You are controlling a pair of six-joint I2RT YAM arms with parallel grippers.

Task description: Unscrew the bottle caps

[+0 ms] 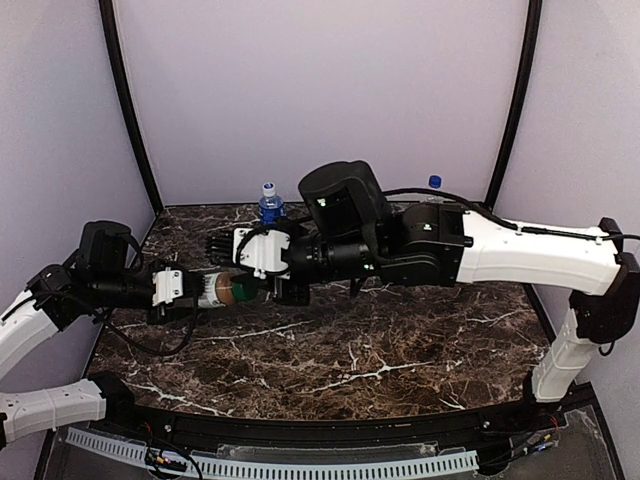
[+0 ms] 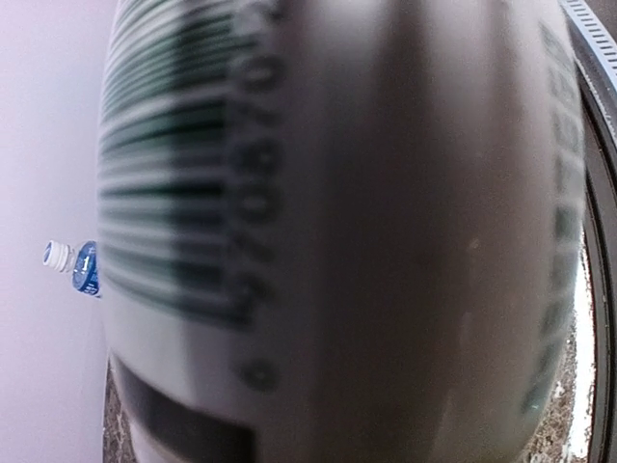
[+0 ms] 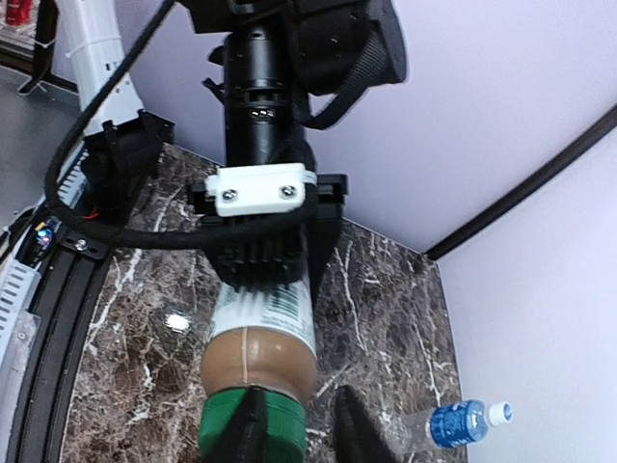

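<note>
The brown bottle [image 1: 228,291] with a white label lies level above the table, cap end pointing right. My left gripper [image 1: 200,292] is shut round its labelled body, which fills the left wrist view [image 2: 337,231]. In the right wrist view the bottle [image 3: 260,357] ends in a green cap [image 3: 286,424]. My right gripper [image 3: 299,393] is drawn close at that cap. One finger [image 3: 246,429] lies across it and the other stands just right of it. Both run off the frame's bottom edge. From above, the right gripper [image 1: 268,290] meets the bottle's cap end.
A clear bottle with a blue label [image 1: 270,205] stands by the back wall; the right wrist view shows it too [image 3: 453,424]. Another bottle's blue cap [image 1: 435,183] peeks over the right arm. The marble table [image 1: 350,370] has purple walls on three sides.
</note>
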